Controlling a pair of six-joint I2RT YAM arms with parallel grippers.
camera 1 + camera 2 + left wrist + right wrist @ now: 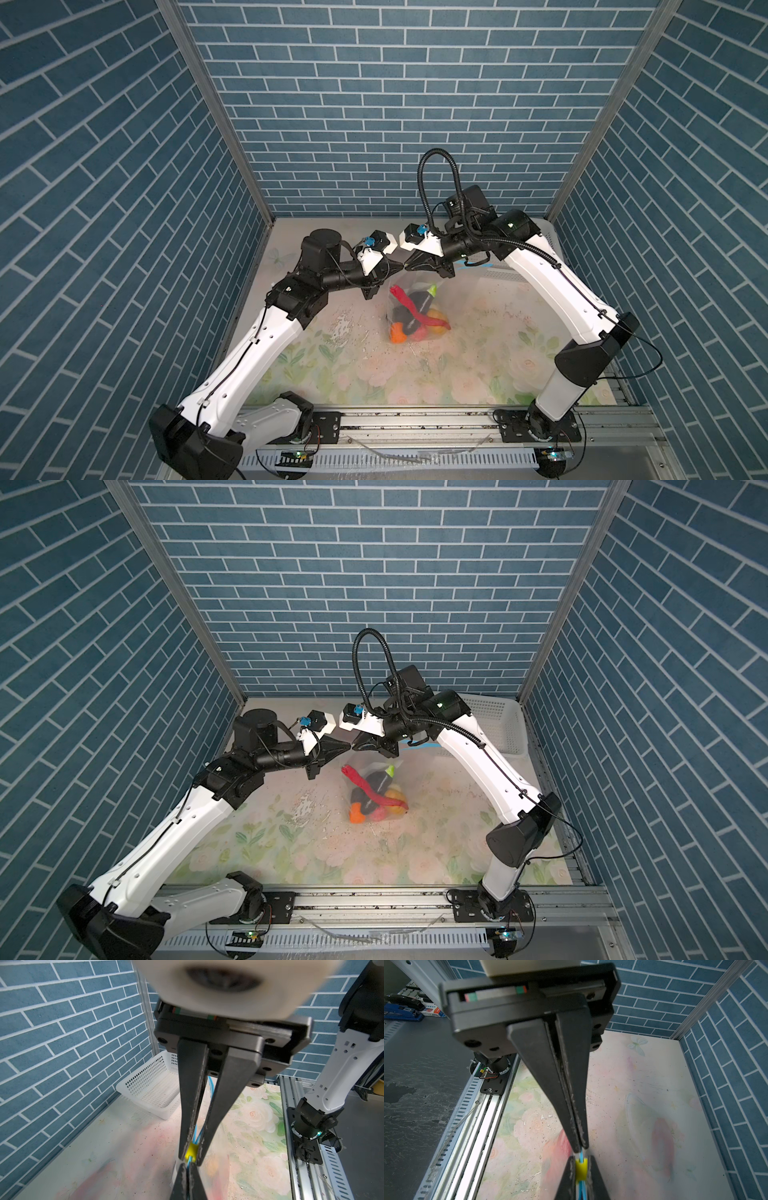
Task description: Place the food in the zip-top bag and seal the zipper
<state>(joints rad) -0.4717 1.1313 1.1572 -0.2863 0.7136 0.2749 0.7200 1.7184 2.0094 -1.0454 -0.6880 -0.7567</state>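
The zip-top bag hangs from both grippers over the mat's middle. The food sits low inside it: a long red strip, a black lump and an orange piece. My left gripper is shut flat on the blue zipper. Tip to tip with it, my right gripper is shut on the zipper's yellow slider.
A white perforated basket stands in the back right corner against the brick wall. More blue zipper strip trails behind the right gripper. The floral mat is bare in front of the bag. The arm bases sit on the front rail.
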